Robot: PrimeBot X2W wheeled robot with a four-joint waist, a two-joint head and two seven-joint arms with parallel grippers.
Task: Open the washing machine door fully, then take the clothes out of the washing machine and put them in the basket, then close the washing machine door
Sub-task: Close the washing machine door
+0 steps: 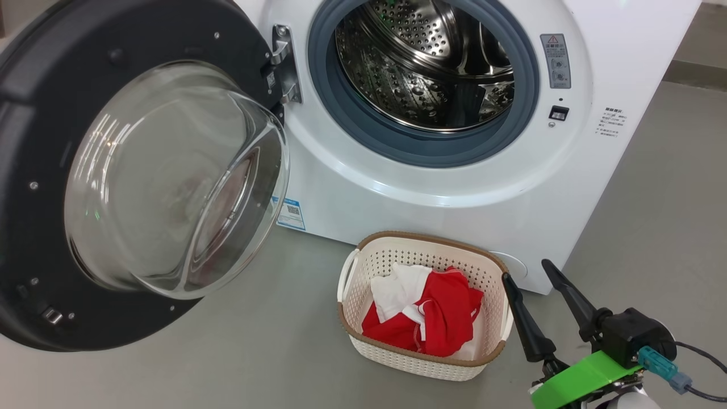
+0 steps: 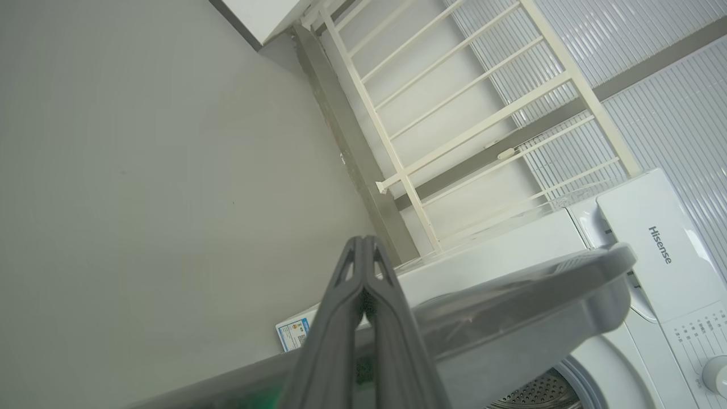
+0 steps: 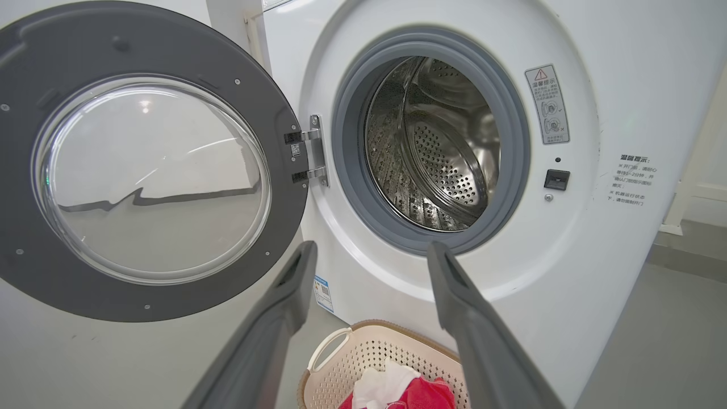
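Note:
The washing machine (image 1: 454, 187) stands with its round black-rimmed door (image 1: 34, 187) swung wide to the left, and its steel drum (image 1: 423, 62) looks bare inside. Red and white clothes (image 1: 431, 315) lie in the cream basket (image 1: 423, 363) on the floor in front of the machine. My right gripper (image 1: 525, 270) hovers open just right of the basket with nothing between its fingers; its wrist view shows the door (image 3: 295, 85), the drum (image 3: 437, 147) and the basket (image 3: 335, 386). My left gripper (image 2: 362, 241) is shut on nothing, behind the door's edge (image 2: 528, 307).
Grey floor (image 1: 653, 238) spreads to the right of the machine and in front of the basket. A white rail rack (image 2: 454, 113) leans against the wall behind the machine. The open door takes up the space at the left.

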